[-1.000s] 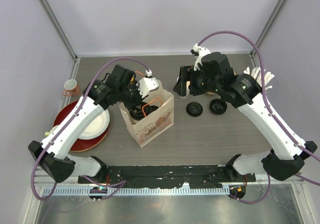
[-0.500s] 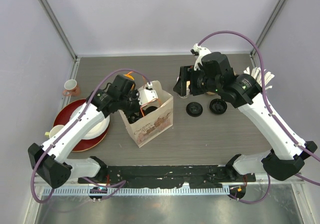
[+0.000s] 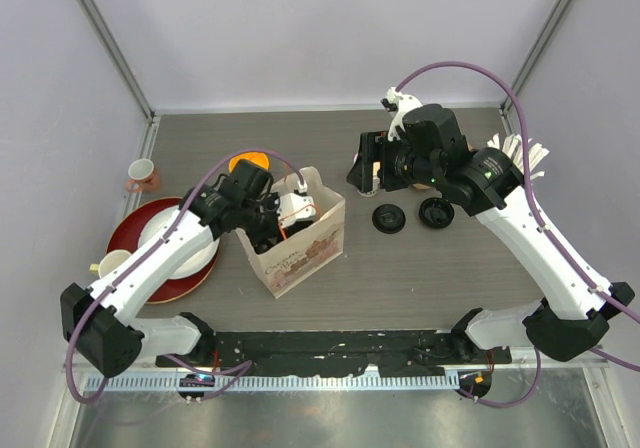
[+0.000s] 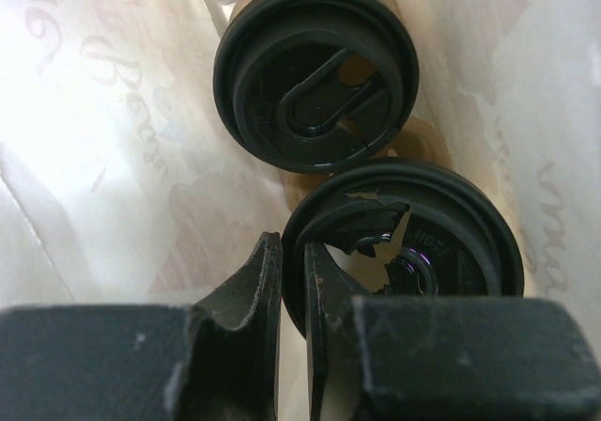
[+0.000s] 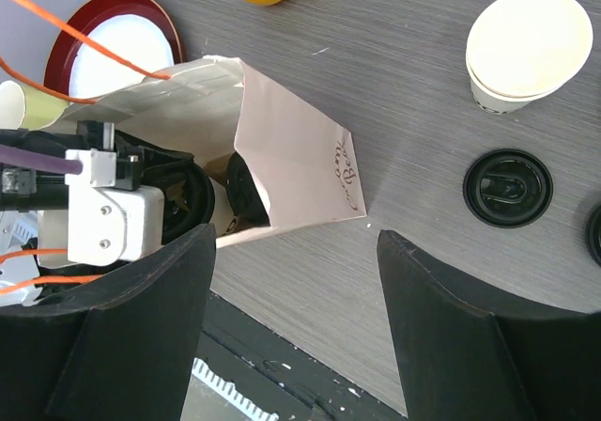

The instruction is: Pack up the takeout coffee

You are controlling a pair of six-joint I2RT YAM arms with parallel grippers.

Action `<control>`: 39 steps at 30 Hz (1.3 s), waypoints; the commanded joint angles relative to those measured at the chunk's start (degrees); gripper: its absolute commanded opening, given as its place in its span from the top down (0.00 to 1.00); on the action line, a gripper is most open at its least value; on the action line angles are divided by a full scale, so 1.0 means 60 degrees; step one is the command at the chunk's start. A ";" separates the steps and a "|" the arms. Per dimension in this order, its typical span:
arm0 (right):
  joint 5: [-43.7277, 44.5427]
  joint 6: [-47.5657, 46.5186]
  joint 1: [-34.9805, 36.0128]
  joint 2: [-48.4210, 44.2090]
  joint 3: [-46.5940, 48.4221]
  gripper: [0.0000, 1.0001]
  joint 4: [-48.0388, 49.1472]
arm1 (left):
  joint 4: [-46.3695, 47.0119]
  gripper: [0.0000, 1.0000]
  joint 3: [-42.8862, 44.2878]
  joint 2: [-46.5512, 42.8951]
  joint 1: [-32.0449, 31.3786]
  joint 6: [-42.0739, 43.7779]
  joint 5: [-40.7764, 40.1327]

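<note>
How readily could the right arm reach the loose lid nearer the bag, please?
Probably yes: the lid lies uncovered, and the right end effector hovers open nearby with nothing between them.

Inside the paper bag (image 4: 103,158), the takeout coffee's farther lid (image 4: 315,73) and nearer lid (image 4: 441,228) are both black. You see the bag as pale cream with brown script lettering and a thin orange cord (image 5: 94,39) at its mouth. Your worktop (image 3: 420,268) is grey with a fine wood grain. On it are a black loose lid (image 3: 389,217), a second loose lid (image 3: 436,212) also black, an orange bowl (image 3: 248,162), a pinkish cup (image 3: 142,175), cream stacked cups (image 5: 526,50), and a dark red plate (image 3: 125,233) with a white dish (image 5: 117,54).
</note>
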 commanded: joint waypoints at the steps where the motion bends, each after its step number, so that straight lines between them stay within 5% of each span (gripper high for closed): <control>1: 0.0130 -0.0070 0.0041 -0.0232 0.0087 0.25 0.0390 | 0.0267 0.96 0.0105 0.0145 0.0074 0.0006 0.0162; 14: 0.0145 -0.0040 0.0041 -0.0247 -0.0030 0.25 0.0478 | -0.0260 0.46 0.1524 -0.0529 0.0147 -0.0374 0.0395; 23: 0.0116 -0.0128 0.0026 -0.0056 0.0101 0.25 0.0624 | -0.0817 0.36 0.2432 -0.0807 0.0147 -0.0623 0.0133; 32: 0.0453 0.0003 -0.0237 0.0192 0.0452 0.22 0.1312 | -0.0422 0.19 0.4395 -0.0676 0.0132 -0.3112 -0.1287; 39: 0.0554 0.0238 -0.1247 0.1187 0.1637 0.21 0.1415 | -0.0027 0.17 0.4952 -0.0807 0.0147 -0.4300 -0.2880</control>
